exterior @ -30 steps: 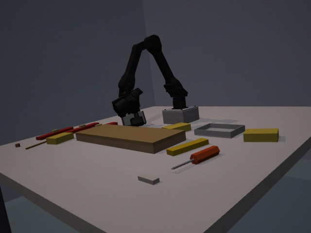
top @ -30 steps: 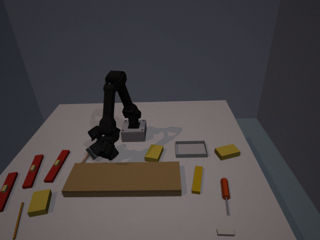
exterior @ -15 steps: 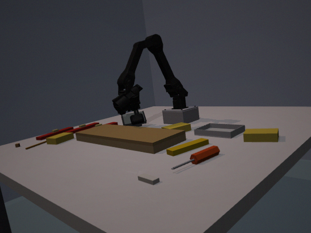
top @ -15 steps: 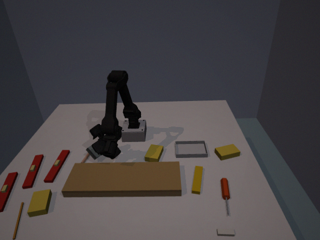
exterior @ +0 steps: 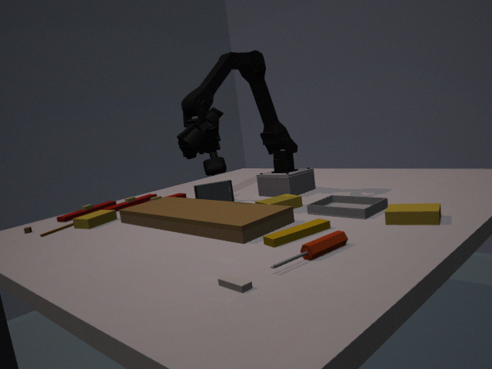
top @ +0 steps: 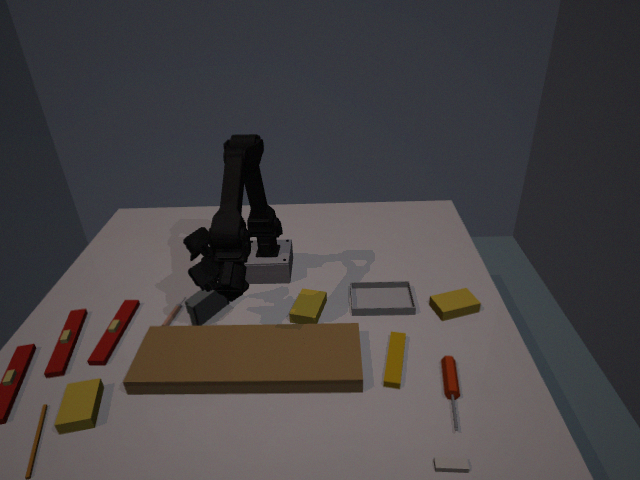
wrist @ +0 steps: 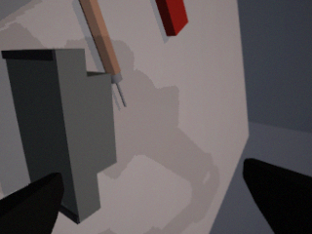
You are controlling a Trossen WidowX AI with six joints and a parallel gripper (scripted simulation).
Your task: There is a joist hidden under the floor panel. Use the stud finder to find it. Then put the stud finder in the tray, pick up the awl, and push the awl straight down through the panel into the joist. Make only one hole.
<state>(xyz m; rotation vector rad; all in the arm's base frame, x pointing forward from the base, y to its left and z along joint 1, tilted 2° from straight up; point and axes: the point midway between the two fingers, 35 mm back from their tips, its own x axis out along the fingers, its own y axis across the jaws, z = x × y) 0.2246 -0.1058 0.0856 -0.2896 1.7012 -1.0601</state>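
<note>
The grey stud finder (top: 206,308) (exterior: 214,192) (wrist: 85,122) is behind the left part of the tan floor panel (top: 248,353) (exterior: 206,212), angled on its side; whether it rests flat on the table is unclear. My gripper (top: 219,284) (exterior: 214,167) (wrist: 155,175) is open and empty above it; in the wrist view the stud finder is at the left, by the left finger. A tool with a tan handle and thin metal spike, seemingly the awl (top: 172,315) (wrist: 102,39), lies left of the stud finder. The grey tray (top: 382,312) (exterior: 335,211) is empty, right of my base.
Three red bars (top: 114,330) with small tan blocks lie at the left. Yellow blocks (top: 308,305) (exterior: 413,214) stand around the panel. A long yellow bar (top: 395,359) and a red-handled screwdriver (top: 450,377) (exterior: 324,244) lie right of it. A small white block (top: 451,465) is near the front.
</note>
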